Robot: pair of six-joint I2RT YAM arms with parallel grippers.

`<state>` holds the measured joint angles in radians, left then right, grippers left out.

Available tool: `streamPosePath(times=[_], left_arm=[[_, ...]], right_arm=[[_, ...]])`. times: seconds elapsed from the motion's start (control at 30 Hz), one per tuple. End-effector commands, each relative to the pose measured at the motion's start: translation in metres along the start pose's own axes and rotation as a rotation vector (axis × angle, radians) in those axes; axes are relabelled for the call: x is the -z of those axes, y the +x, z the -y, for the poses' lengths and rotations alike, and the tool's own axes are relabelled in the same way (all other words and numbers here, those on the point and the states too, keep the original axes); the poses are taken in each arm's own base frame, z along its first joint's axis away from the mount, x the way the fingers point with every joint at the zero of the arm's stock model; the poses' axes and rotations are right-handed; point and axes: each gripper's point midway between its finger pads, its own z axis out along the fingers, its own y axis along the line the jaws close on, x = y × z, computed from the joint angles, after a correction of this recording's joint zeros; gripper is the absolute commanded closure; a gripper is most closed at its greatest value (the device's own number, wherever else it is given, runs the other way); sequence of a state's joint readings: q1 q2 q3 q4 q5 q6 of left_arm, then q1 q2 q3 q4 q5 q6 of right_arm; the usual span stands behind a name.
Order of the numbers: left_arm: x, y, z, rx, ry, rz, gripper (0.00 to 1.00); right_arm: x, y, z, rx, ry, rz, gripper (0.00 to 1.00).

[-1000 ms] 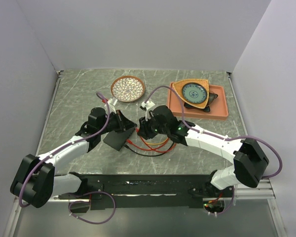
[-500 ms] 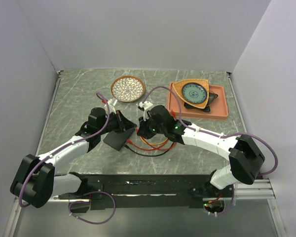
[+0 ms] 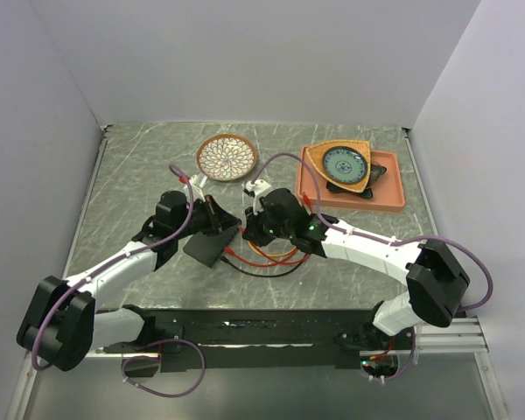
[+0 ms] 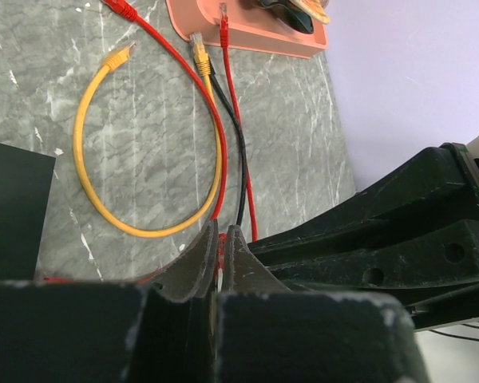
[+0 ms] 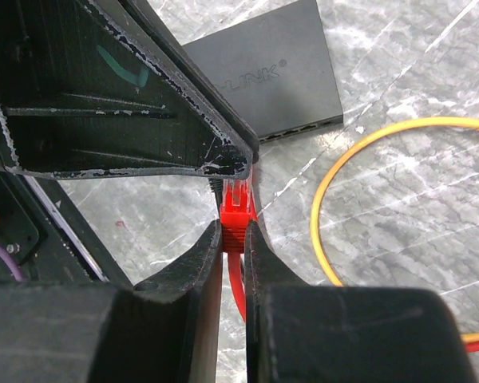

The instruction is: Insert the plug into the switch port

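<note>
Top external: the switch [image 3: 208, 248] lies flat on the table [image 3: 131, 175], under the left gripper [image 3: 226, 220]. The right gripper [image 3: 255, 229] meets the left one just beside the switch's right end. Loose cables trail toward the tray on the right. Grip detail is too small to read here.

Left wrist: the left gripper [image 4: 219, 239] is clenched, with a sliver of the red cable [image 4: 193, 88] pinched between its fingertips. The switch [image 4: 12, 207] shows as a dark slab at the left edge. A yellow cable [image 4: 88, 183] loops on the table beside it.

Right wrist: the right gripper [image 5: 234, 235] is closed on the plug [image 5: 235, 209], a red connector standing upright between the fingers. The switch [image 5: 263, 68] sits just beyond, apart from the plug, with its socket row along the edge facing the plug. The dark lettering on top reads "-LINK"; its start is hidden behind the left gripper [image 5: 144, 96].

Progress, as a judgement: the plug is secured and close to the switch, but not yet in a port. Aligning the plug tip with a socket and pushing it home remain.
</note>
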<state>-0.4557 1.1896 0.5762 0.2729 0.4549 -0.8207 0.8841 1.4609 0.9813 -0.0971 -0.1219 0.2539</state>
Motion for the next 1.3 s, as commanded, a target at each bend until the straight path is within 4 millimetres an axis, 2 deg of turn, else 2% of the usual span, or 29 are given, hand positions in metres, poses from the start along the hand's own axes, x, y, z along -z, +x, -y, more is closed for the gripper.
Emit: streamPosePath(times=[0.0, 0.1, 0.2, 0.23, 0.43, 0.53, 0.63, 0.73, 0.8, 0.83, 0.9, 0.97, 1.1, 1.27], left_arm=[[0.006, -0.015, 0.016, -0.06, 0.028, 0.053, 0.95], [0.007, -0.018, 0.014, -0.068, 0.008, 0.063, 0.87], [0.007, -0.021, 0.012, -0.066, -0.009, 0.078, 0.68], [0.007, -0.022, 0.013, -0.068, -0.007, 0.08, 0.57], [0.007, -0.028, 0.008, -0.072, -0.045, 0.103, 0.24], [0.007, -0.032, 0.001, -0.076, -0.09, 0.121, 0.11], [0.007, -0.039, -0.015, -0.071, -0.181, 0.141, 0.03], [0.005, -0.046, -0.028, -0.041, -0.252, 0.137, 0.01], [0.004, -0.046, -0.046, -0.002, -0.307, 0.107, 0.0], [0.002, -0.049, -0.046, 0.007, -0.299, 0.095, 0.01], [-0.001, -0.052, -0.063, 0.042, -0.329, 0.079, 0.01], [-0.001, -0.045, -0.079, 0.075, -0.362, 0.043, 0.0], [0.007, -0.05, -0.103, 0.109, -0.413, 0.054, 0.04], [0.02, -0.055, -0.124, 0.144, -0.45, 0.072, 0.04]], right_arm=[[0.01, -0.013, 0.001, 0.036, 0.023, 0.051, 1.0], [0.012, -0.014, 0.001, 0.05, 0.023, 0.053, 1.0], [0.014, -0.011, 0.002, 0.075, 0.024, 0.047, 1.0], [0.015, -0.012, 0.002, 0.079, 0.019, 0.053, 1.0], [0.021, -0.008, 0.002, 0.121, 0.006, 0.053, 1.0], [0.022, -0.004, 0.004, 0.134, 0.012, 0.041, 1.0], [0.022, 0.0, 0.006, 0.14, 0.015, 0.033, 1.0], [0.02, 0.005, 0.006, 0.15, 0.012, 0.016, 1.0], [0.017, 0.008, 0.008, 0.154, 0.015, -0.002, 1.0], [0.015, 0.009, 0.007, 0.152, 0.009, -0.008, 1.0], [0.009, 0.012, 0.007, 0.162, 0.003, -0.026, 1.0], [0.002, 0.019, 0.009, 0.162, 0.004, -0.06, 1.0], [-0.011, 0.021, 0.01, 0.158, 0.011, -0.09, 1.0], [-0.033, 0.032, 0.016, 0.141, 0.03, -0.143, 1.0]])
